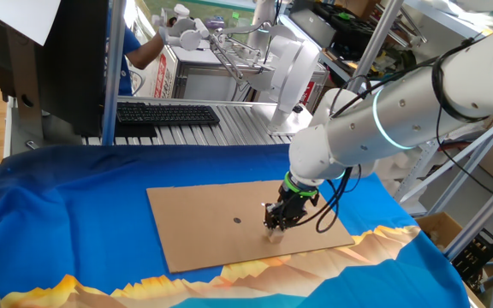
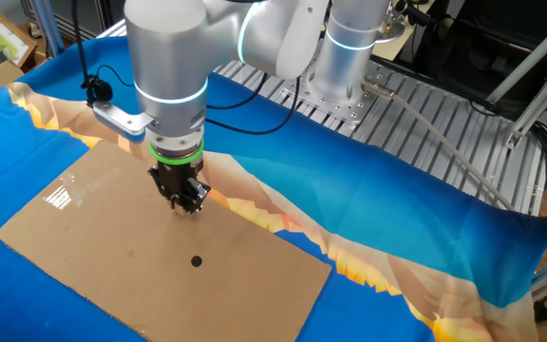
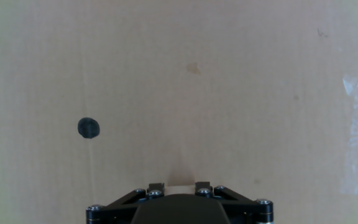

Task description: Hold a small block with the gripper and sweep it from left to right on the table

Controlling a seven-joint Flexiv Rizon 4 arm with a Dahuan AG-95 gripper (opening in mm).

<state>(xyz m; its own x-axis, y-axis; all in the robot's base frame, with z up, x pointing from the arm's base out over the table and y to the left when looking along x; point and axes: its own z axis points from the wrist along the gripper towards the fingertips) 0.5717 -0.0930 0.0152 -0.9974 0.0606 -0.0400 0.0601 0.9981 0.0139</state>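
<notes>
The gripper is down on the cardboard, jaws narrowed around the small block, so the sweep looks under way or about to begin. The next move calls for sliding sideways while keeping the block pressed flat on the table. In the hand view the block sits at six o'clock, between the fingertips; the dark dot lies toward nine o'clock.

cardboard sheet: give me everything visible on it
The cardboard sheet is flat, brown and rectangular, lying on the blue cloth of the table. It looks like plain corrugated board, with faint ribbing in the hand view. A small dark round dot marks its middle area, and a shiny patch of clear tape sits near one end. The pincer stands over it, pointing down, with a small pale block between its fingers.
</notes>
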